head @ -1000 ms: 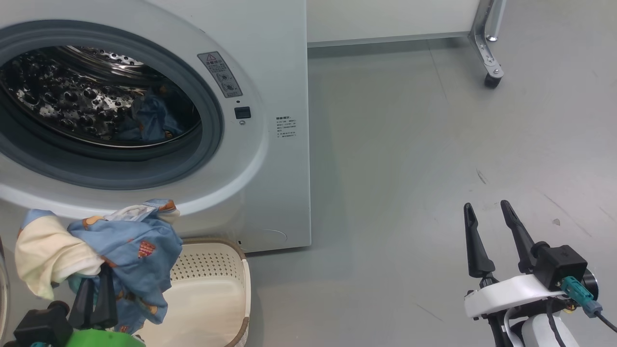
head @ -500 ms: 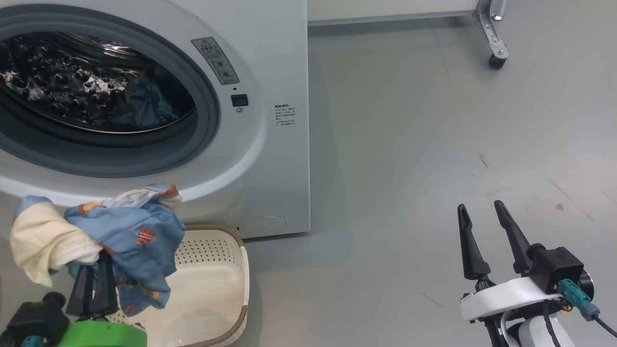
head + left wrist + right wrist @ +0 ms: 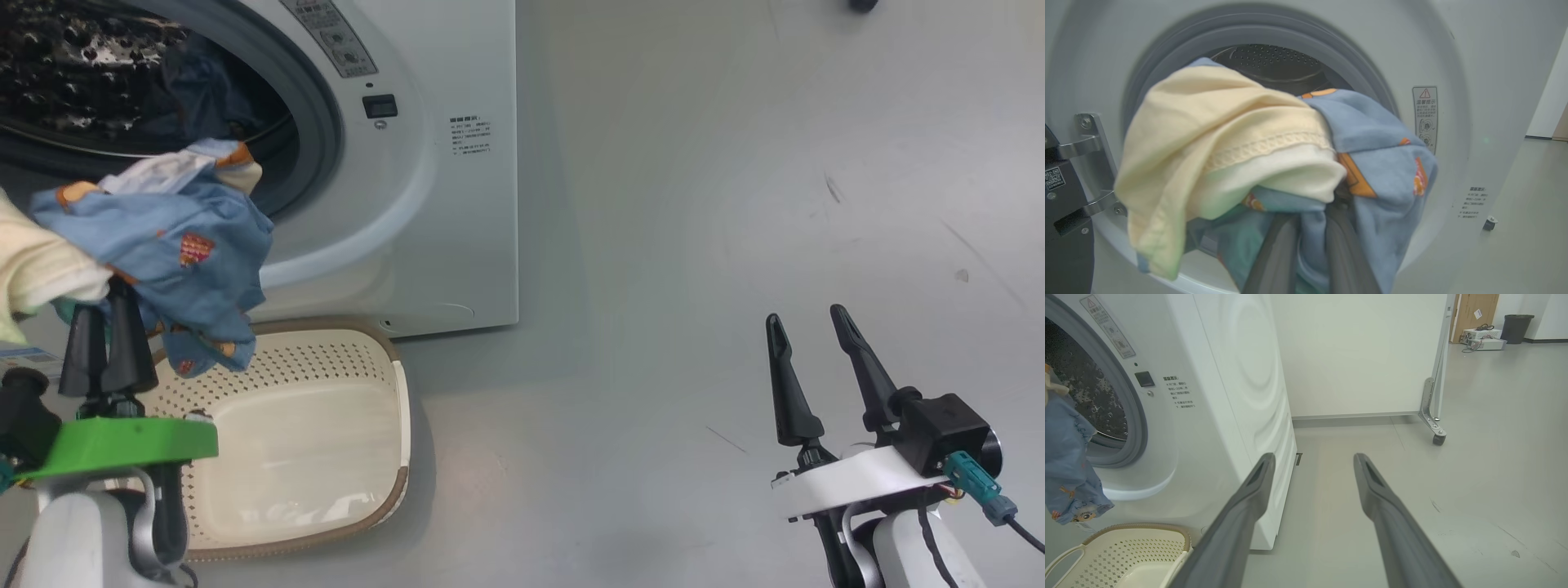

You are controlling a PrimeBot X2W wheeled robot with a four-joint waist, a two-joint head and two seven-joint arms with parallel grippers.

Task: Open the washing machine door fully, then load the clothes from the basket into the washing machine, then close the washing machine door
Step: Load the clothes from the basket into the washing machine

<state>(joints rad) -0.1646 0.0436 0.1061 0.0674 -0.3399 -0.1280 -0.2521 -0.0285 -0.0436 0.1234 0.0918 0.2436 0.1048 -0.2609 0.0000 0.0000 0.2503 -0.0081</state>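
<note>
The grey floor (image 3: 735,245) is taking up the right and lower parts of the head view. The washing machine (image 3: 457,204) is standing at the upper left of that view, its drum (image 3: 73,65) exposed behind the grey gasket (image 3: 314,122).

The washing machine door (image 3: 1061,228) is hanging swung open at the left edge of the left wrist view, joined to the cabinet by a metal hinge (image 3: 1090,143).

The basket (image 3: 326,363) is sitting on the floor at the lower left of the head view, just in front of the machine. No garment is showing in the visible part of it.

The clothes (image 3: 188,237), light blue with orange prints and a cream lining, are hanging in the air at the left of the head view, above the basket and in front of the lower rim of the drum opening. A darker blue garment (image 3: 200,86) is lying inside the drum.

The left gripper (image 3: 104,306) is rising from the lower left, its fingers drawn close together and pinching the clothes from below.

The right gripper (image 3: 804,314) is hovering at the lower right over bare floor, well apart from the machine, its fingers spread and holding nothing.
</note>
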